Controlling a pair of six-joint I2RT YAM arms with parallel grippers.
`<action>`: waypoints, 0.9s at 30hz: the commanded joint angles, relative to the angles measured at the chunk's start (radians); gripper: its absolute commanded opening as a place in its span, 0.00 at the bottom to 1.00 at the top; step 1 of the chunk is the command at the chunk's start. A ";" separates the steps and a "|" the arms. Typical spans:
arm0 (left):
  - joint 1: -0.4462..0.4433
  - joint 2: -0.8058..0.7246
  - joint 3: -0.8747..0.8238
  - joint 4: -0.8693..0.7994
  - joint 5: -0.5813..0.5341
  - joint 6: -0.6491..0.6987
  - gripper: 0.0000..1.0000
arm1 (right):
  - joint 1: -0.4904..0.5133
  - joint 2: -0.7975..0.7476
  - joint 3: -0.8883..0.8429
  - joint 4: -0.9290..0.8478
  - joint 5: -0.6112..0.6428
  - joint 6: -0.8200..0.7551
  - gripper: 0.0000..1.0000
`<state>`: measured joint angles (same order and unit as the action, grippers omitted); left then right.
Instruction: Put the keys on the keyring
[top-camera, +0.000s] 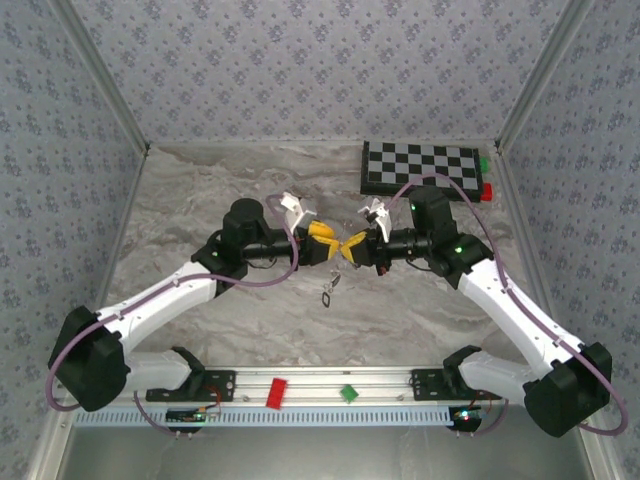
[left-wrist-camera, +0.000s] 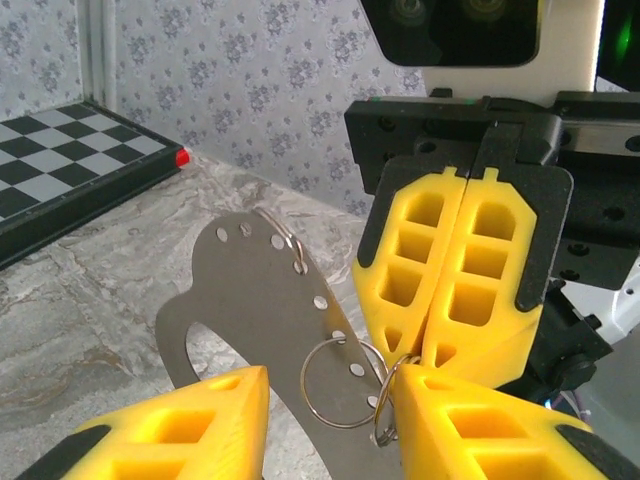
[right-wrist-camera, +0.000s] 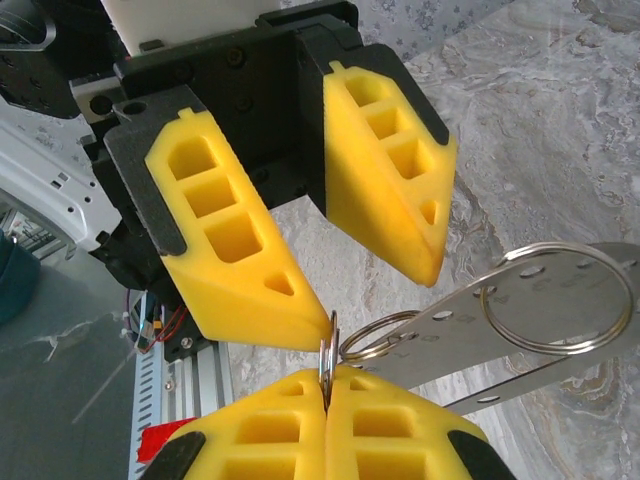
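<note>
Keyring (right-wrist-camera: 327, 348) clamped edge-on in the fully closed right hand (right-wrist-camera: 326, 398). Left hand (right-wrist-camera: 365, 300), at its 12 o'clock, stands partly open, gripping nothing.

Your two arms (top-camera: 170, 295): white shells, black joints and base blocks | mauve cable (top-camera: 52, 372) loops off each near base | fingers (left-wrist-camera: 475, 270): yellow wedges, square cells (black plates behind) | green lights (top-camera: 458, 247) on your right arm

Bright, even, diffuse light with faint shadows; the close left fingers (left-wrist-camera: 252, 420) look slightly soft.
</note>
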<state>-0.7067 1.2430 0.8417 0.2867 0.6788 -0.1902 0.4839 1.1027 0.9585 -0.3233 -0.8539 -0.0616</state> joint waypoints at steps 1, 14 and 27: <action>0.001 0.008 0.041 -0.007 0.054 0.028 0.36 | -0.007 -0.001 0.034 0.007 -0.036 -0.012 0.00; -0.002 0.013 0.046 -0.001 0.088 0.027 0.00 | -0.005 0.006 0.029 0.005 -0.038 -0.012 0.00; -0.001 -0.010 -0.018 0.187 0.001 -0.076 0.00 | -0.021 -0.087 -0.049 0.073 0.107 0.059 0.27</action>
<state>-0.7078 1.2530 0.8387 0.3527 0.7071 -0.2203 0.4740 1.0634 0.9390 -0.2932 -0.7918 -0.0418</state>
